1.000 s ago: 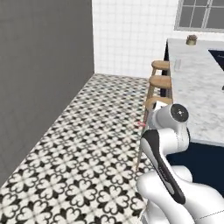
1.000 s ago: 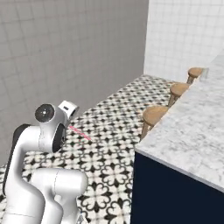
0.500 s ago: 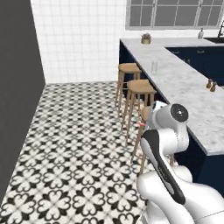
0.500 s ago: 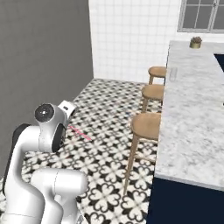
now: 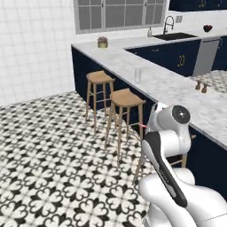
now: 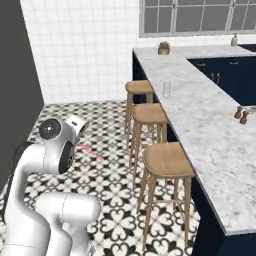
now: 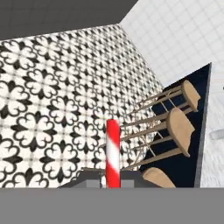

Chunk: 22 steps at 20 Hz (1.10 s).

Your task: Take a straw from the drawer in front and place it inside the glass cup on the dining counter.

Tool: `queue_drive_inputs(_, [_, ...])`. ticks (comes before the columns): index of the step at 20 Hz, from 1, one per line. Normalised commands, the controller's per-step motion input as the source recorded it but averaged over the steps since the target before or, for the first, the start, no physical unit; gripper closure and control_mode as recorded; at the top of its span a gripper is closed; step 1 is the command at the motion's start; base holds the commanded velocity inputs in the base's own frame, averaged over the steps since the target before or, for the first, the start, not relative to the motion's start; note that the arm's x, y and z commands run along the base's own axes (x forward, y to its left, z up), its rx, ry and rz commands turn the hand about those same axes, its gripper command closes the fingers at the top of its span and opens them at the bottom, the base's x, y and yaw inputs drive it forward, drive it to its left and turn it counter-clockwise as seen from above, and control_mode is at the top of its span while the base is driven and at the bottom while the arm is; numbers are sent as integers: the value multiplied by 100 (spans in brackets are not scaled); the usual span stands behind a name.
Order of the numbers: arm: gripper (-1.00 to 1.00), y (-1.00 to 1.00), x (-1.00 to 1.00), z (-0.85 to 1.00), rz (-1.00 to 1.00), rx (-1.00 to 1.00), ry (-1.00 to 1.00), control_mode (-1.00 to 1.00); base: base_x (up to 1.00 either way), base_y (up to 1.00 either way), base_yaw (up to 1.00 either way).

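Now your gripper (image 7: 113, 181) is clamped on the straw (image 7: 113, 151), which juts straight out from its tips. Your cup (image 6: 166, 89) stands ahead and well apart, near the counter's (image 6: 210, 130) stool-side edge.

The straw (image 7: 112, 151) is a thin red stick with white stripes, and it sticks straight out from the pincer (image 7: 112, 178) that holds it up in the air above the floor. The glass cup (image 5: 137, 75) is small and clear. It stands upright on the long white-grey dining worktop (image 5: 175, 88), well apart from the straw.
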Motion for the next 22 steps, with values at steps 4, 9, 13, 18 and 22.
queue_drive_inputs(4, [100, 0, 0, 0, 0, 0, 0, 100, 94, 95, -63])
queue_drive_inputs(9, [100, 0, 0, 0, 0, 0, 0, 100, 76, 100, -60])
queue_drive_inputs(13, [100, 0, 0, 0, 0, 0, 0, 100, 51, 100, -55])
queue_drive_inputs(18, [100, 0, 0, 0, 0, 0, 0, 100, 42, 99, -51])
queue_drive_inputs(22, [100, 0, 0, 0, 0, 0, 0, 100, 45, 96, -45])
